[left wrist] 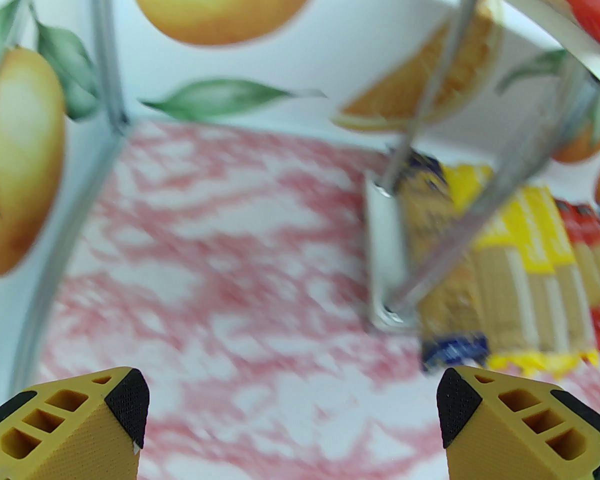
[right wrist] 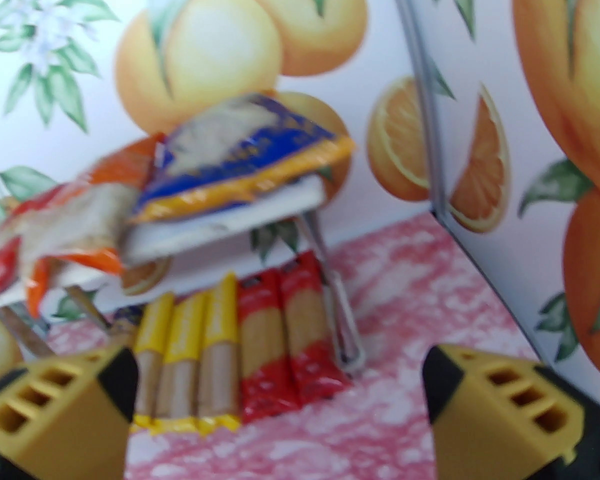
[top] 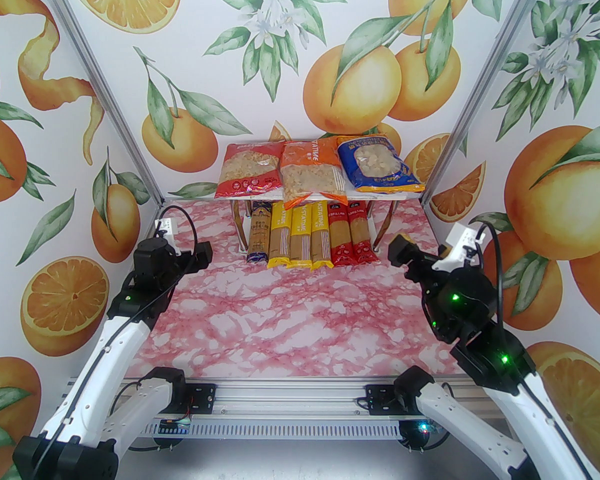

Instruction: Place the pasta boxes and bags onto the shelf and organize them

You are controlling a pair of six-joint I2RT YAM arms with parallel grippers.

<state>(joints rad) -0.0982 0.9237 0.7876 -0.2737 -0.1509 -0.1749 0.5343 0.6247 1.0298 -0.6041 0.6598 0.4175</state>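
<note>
1. Three wide pillow bags with clear windows, the red bag [top: 250, 170], the orange bag [top: 310, 173] and the blue bag [top: 380, 165], lie in a row on the top board of the small white, chrome-legged shelf [top: 380, 195]. They are likely there because they are too bulky for the low gap beneath.
2. The long narrow spaghetti packs lie side by side underneath, sorted by colour: the dark blue-gold pack [top: 260, 233], three yellow packs [top: 301, 238] and two red packs [top: 341, 240]. Their near ends poke out past the front.
3. The left gripper [left wrist: 290, 393] and the right gripper [right wrist: 280, 368] hang short of the shelf. Their jaws are spread wide with nothing between them, so the organizing looks finished.
4. The top view gives the whole layout.
5. The left wrist view adds the lower board [left wrist: 385, 248] edge beside the dark pack.
6. The right wrist view shows, from low down, the orange bag sagging over the front edge.
</note>
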